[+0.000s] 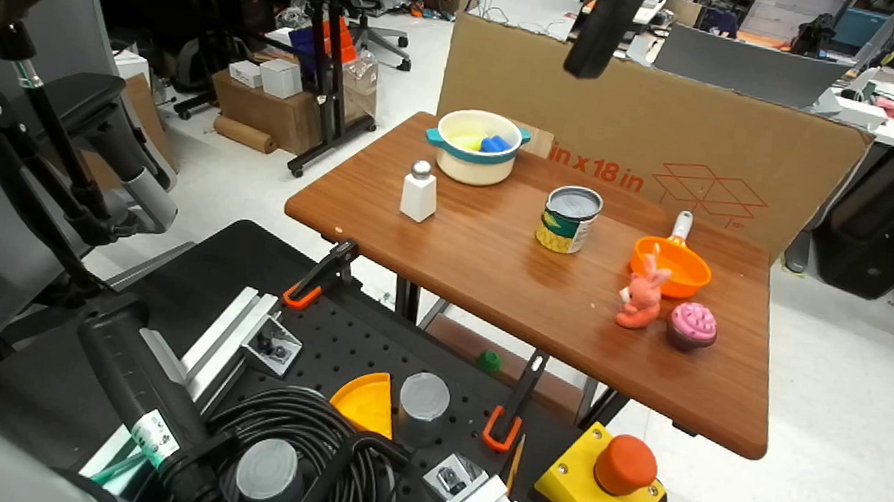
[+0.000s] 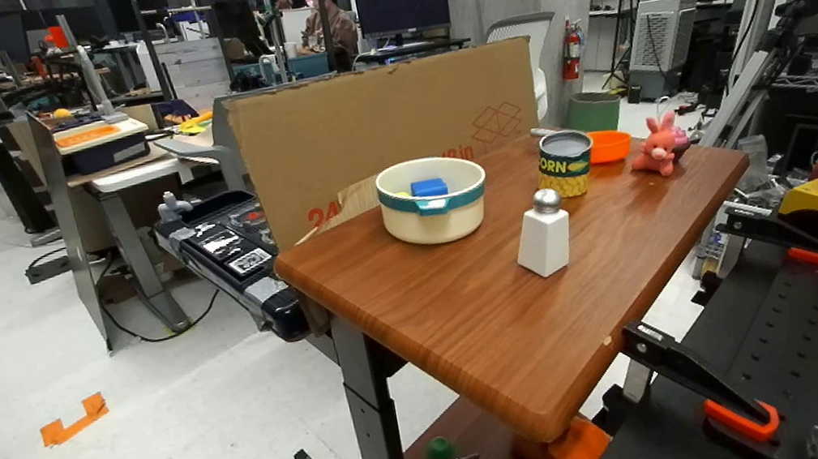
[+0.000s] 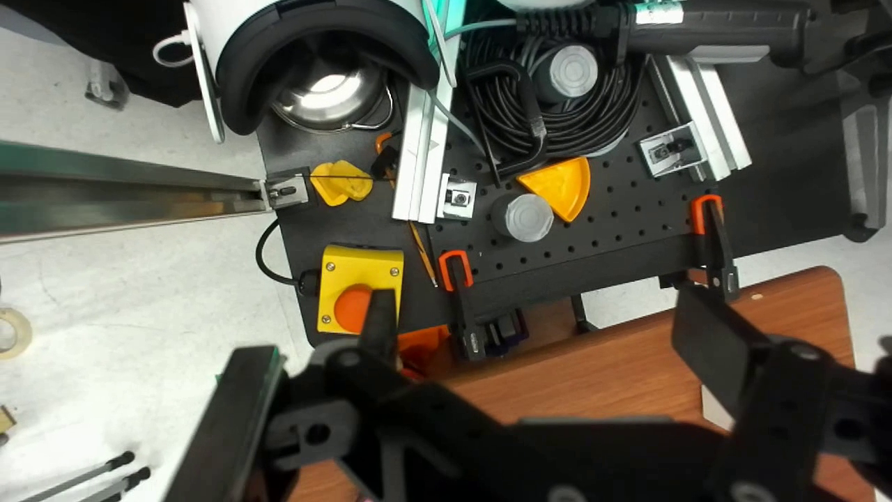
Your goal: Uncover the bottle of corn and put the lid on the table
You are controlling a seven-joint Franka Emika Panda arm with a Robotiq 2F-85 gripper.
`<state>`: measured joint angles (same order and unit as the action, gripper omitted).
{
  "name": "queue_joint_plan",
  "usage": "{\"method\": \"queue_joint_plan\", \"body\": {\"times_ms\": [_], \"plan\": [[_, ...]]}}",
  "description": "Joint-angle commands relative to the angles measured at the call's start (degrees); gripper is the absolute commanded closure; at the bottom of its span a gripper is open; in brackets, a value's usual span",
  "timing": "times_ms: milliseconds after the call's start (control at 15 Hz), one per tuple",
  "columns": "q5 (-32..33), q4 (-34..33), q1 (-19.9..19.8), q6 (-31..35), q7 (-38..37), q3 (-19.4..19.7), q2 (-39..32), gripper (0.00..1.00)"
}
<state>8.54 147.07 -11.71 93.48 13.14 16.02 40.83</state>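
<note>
The bottle of corn [image 1: 562,228], a squat jar with a green and yellow label, stands upright on the table [image 1: 480,246]. It also shows in an exterior view [image 2: 565,176], on the table [image 2: 470,302]. The lid [image 1: 574,202], a grey disc with a pale rim, lies on top of the jar, also in an exterior view [image 2: 565,145]. My gripper [image 3: 536,307] is open, with its two fingers wide apart and nothing between them. It is high above the table's edge, away from the jar. The jar and lid do not show in the wrist view.
A white shaker [image 1: 419,195] and a cream pot [image 1: 475,168] stand left of the jar. An orange pan [image 1: 683,274], a pink rabbit [image 1: 640,302] and a cupcake [image 1: 691,327] stand right. A cardboard wall [image 1: 641,114] is behind; a clamped black platform [image 1: 251,240] is in front.
</note>
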Motion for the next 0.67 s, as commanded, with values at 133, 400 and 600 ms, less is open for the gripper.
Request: {"method": "queue_joint_plan", "body": {"times_ms": [133, 400, 600], "plan": [[-1.2, 2.1, 2.1, 6.3, 1.4, -0.9, 1.6, 0.0], [-5.0, 1.3, 3.3, 10.0, -0.2, -1.0, -0.8, 0.0], [-8.4, -0.2, 3.6, 13.2, -2.7, -1.5, -3.4, 0.0]]}}
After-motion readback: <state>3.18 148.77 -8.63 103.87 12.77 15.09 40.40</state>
